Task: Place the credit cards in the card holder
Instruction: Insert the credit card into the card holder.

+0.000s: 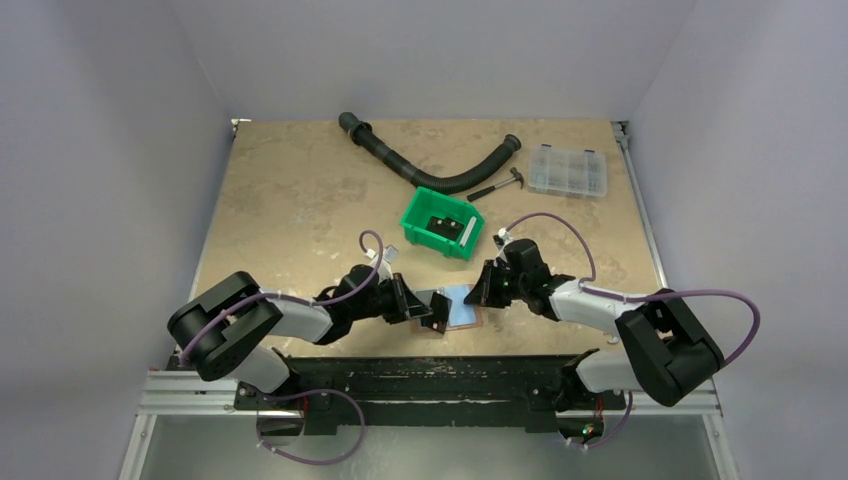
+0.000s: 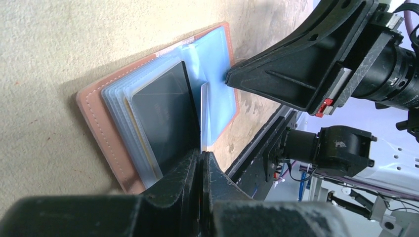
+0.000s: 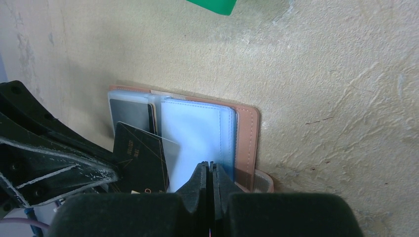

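left gripper [image 2: 201,157]: squeezed tight on dark card [image 3: 141,160] | right gripper [image 3: 211,170]: closed, empty, tip on card holder [image 3: 247,133] page | card lower left in right wrist view, pointing into holder

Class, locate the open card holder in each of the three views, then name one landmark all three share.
Top external: card holder, low centre, below the green bin.
Left wrist: card holder, centre-left, lying open.
Right wrist: card holder, centre, lying open.
Shared landmark: its pale blue sleeves.
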You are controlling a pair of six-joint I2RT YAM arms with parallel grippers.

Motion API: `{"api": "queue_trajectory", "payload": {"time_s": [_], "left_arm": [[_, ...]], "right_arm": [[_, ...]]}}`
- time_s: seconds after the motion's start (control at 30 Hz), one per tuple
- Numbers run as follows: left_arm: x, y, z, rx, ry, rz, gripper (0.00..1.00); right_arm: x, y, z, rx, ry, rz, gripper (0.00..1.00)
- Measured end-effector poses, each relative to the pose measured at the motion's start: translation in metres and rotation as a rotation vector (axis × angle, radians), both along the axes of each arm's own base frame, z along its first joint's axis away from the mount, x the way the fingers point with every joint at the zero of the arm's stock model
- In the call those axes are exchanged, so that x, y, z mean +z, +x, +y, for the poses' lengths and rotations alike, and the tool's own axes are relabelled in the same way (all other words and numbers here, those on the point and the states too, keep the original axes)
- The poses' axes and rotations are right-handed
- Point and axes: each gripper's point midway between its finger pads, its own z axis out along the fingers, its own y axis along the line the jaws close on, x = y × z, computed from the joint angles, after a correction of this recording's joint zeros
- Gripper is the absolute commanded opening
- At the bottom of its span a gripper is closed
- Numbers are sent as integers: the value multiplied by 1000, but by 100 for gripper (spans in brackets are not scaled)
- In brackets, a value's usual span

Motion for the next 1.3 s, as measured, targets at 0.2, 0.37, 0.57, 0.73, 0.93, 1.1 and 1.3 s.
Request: {"api": "queue_trajectory", "payload": {"time_s": [0.2, 0.37, 0.57, 0.73, 0.93, 1.1, 1.3], "left_arm": [[-4, 4, -2, 27, -22, 6, 0], [-9, 7, 2, 75, -45, 13, 0], [-7, 13, 5, 135, -78, 0, 0], [-11, 13, 0, 154, -97, 2, 0], [-12, 11, -6, 173, -141, -4, 0], [-12, 9, -5, 203, -148, -16, 0], [-11, 13, -4, 237, -143, -37, 0]], "right_arm": [[0, 0, 0, -11, 2, 7, 0], [0, 0, 0, -15, 4, 11, 0], [0, 0, 0, -17, 4, 11, 0], [0, 0, 0, -22, 5, 14, 0], [0, 0, -1, -24, 5, 13, 0], [0, -1, -2, -27, 7, 8, 0], [0, -1, -1, -27, 11, 4, 0]]}}
